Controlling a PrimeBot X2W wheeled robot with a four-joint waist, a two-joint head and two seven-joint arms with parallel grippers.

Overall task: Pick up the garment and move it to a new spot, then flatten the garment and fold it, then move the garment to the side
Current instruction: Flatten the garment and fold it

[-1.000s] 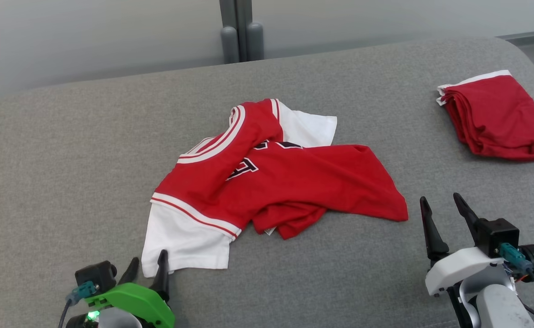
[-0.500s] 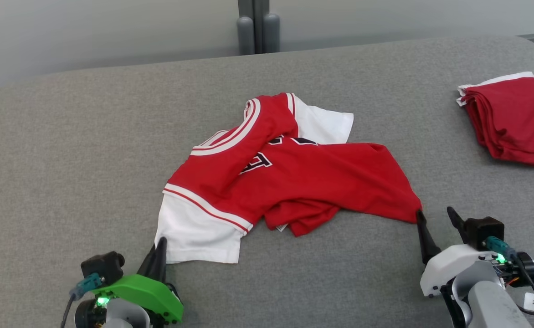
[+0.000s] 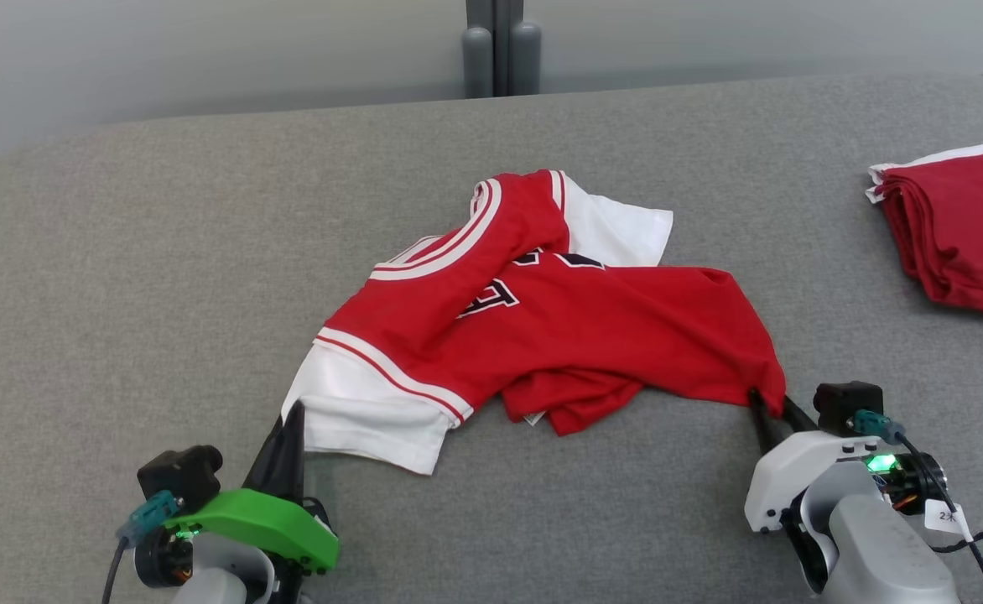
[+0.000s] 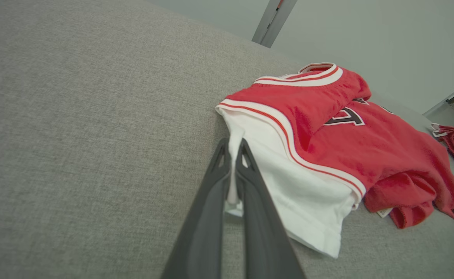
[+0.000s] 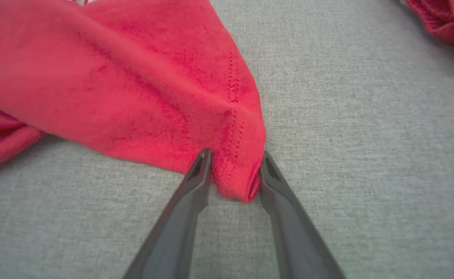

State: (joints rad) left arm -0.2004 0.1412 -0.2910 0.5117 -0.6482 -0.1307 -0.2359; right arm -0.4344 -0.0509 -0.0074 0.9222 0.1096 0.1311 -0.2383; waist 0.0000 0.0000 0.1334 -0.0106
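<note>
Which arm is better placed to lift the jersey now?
Left. The left gripper is shut on the white sleeve edge of the red and white jersey; the right gripper only straddles the red hem corner, fingers apart.

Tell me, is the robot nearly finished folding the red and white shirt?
Not nearly. Done: nothing yet; the shirt lies crumpled on the grey cushion. In hand: the left pincer is pinched shut on the white sleeve, and the right pincer straddles the red hem corner. Left: lifting, moving, flattening, folding, setting aside.
</note>
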